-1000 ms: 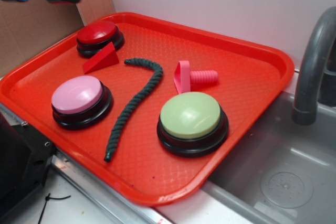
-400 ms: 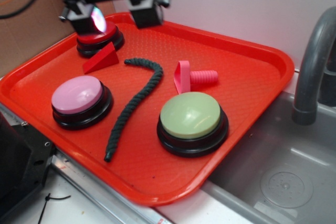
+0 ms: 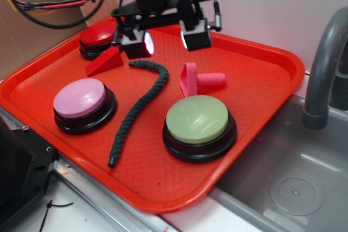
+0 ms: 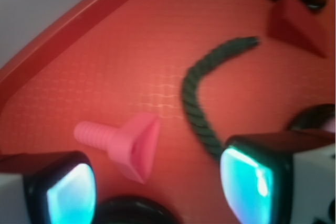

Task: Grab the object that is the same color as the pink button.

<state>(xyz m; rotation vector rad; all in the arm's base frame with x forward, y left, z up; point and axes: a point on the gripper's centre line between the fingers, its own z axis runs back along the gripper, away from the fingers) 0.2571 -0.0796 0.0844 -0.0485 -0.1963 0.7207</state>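
Claw (image 3: 166,41) released, hovering above my target: small bright pink plastic wedge-and-stem piece (image 3: 197,80), seemingly light, rigid; ribbed stem offers best grip.

No readable text, label, brand, number or sign can be made out in either view. The button tops, the tray and the other items are seen as plain, unmarked surfaces, and the wrist view is too blurred for fine print to be read.
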